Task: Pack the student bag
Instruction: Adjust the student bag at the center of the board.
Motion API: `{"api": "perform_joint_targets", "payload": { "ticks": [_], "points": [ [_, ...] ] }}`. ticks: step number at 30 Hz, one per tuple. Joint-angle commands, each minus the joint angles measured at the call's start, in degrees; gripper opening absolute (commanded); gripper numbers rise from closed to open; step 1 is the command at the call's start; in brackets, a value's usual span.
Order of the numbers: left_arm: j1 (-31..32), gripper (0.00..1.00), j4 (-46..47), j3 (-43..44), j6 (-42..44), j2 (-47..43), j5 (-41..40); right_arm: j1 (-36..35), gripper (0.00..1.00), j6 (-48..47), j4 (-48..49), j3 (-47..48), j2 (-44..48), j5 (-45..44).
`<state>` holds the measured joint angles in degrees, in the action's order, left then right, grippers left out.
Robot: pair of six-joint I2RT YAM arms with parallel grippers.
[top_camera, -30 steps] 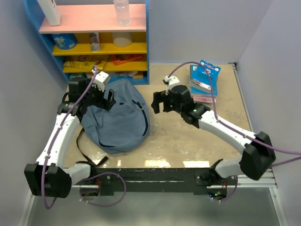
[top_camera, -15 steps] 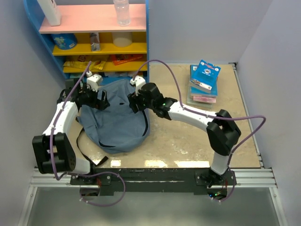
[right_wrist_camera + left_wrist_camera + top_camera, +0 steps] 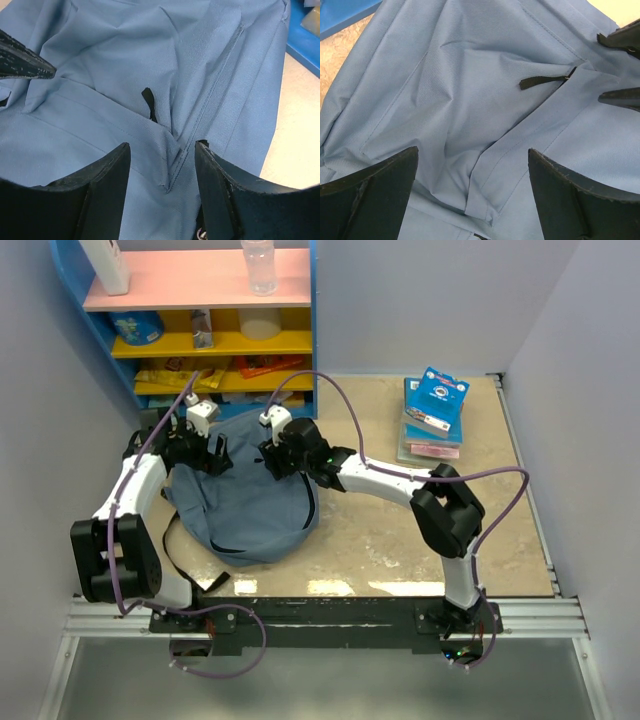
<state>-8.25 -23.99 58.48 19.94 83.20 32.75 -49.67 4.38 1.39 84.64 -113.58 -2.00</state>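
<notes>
The slate-blue student bag lies flat at the left of the table, its black zipper shut along its right side. My left gripper is open just above the bag's upper left. In the left wrist view it straddles a fabric fold, and a black zipper pull lies ahead. My right gripper is open above the bag's upper right. In the right wrist view it straddles a seamed fold near the zipper pull. Neither holds anything.
A blue shelf unit with pink and yellow shelves stands behind the bag, holding a bottle and small items. A stack of books lies at the back right. Black straps trail from the bag's near left.
My right arm swung left from the table's middle to over the bag's top. My left gripper moved down toward the bag.
</notes>
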Motion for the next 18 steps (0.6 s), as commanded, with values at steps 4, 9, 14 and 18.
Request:
{"api": "perform_joint_targets", "payload": {
  "ticks": [4, 9, 14, 18],
  "points": [
    [-0.54, 0.93, 1.66, -1.17, 2.91, -2.25, 2.05, -0.08, 0.57, -1.22, 3.97, 0.00, 1.87, -1.78],
    [-0.54, 0.92, 2.01, -2.23, 4.14, -3.39, 2.49, -0.08, 0.57, -1.48, 4.41, -0.53, 1.34, -4.23],
    [-0.63, 0.92, 1.93, -2.05, 4.22, -3.57, 2.67, 0.19, 0.55, -1.48, 5.29, -0.88, 0.64, -5.65],
    [-0.54, 0.92, 2.19, -2.23, 4.23, -3.04, 2.32, 0.36, 0.49, -1.22, 4.68, -0.44, -0.76, -5.82]
  ]
}}
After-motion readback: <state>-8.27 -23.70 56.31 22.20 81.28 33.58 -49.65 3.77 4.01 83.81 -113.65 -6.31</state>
